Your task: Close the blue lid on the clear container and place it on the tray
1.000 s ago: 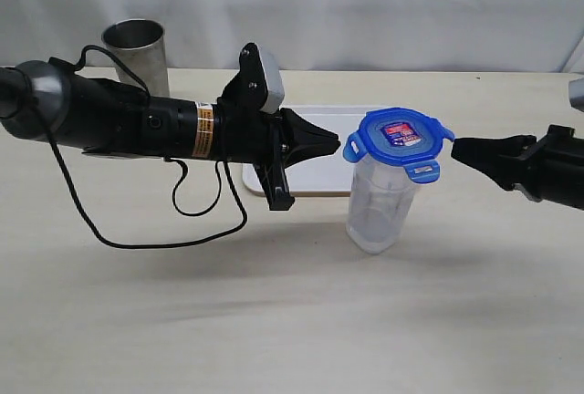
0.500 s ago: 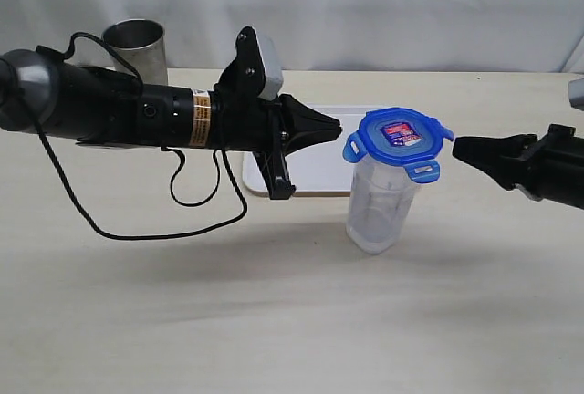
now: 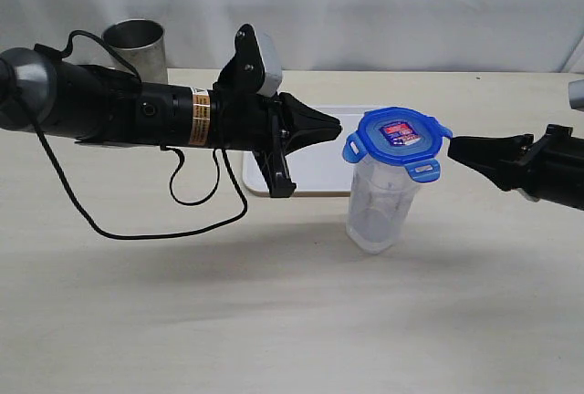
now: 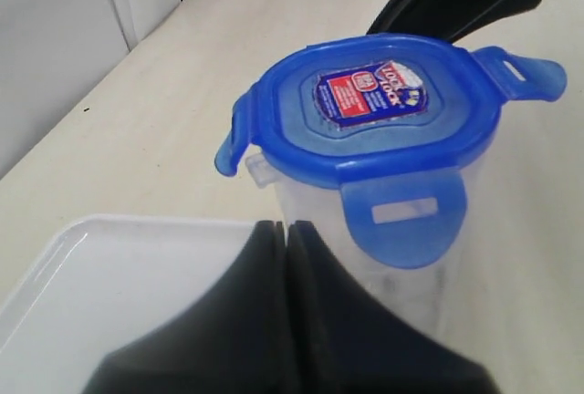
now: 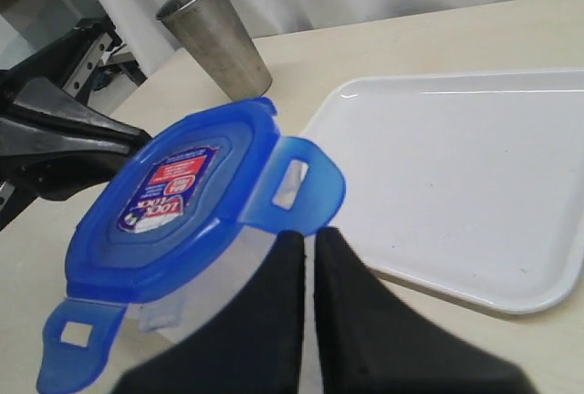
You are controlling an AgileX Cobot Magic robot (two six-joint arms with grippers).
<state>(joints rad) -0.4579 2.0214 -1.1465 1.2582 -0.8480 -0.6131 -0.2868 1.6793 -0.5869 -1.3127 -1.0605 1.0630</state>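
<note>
The clear container (image 3: 379,207) stands upright on the table just in front of the white tray (image 3: 321,168). The blue lid (image 3: 399,141) rests on its mouth with the snap flaps sticking outward. My left gripper (image 3: 338,125) is shut and empty, its tip just left of the lid's edge. My right gripper (image 3: 453,148) is also shut and empty, with its tip close to the lid's right flap. The left wrist view shows the lid (image 4: 374,111) beyond the closed left gripper (image 4: 285,228). The right wrist view shows the lid (image 5: 173,202), the tray (image 5: 456,184) and the closed right gripper (image 5: 310,234).
A grey steel cup (image 3: 137,47) stands at the back left, behind the left arm, and shows as the cup (image 5: 214,34) in the right wrist view. A black cable (image 3: 173,212) hangs from the left arm down to the table.
The left arm shifted slightly up and is still moving slowly. The right gripper has edged a little left toward the lid. Container and lid have not moved.
</note>
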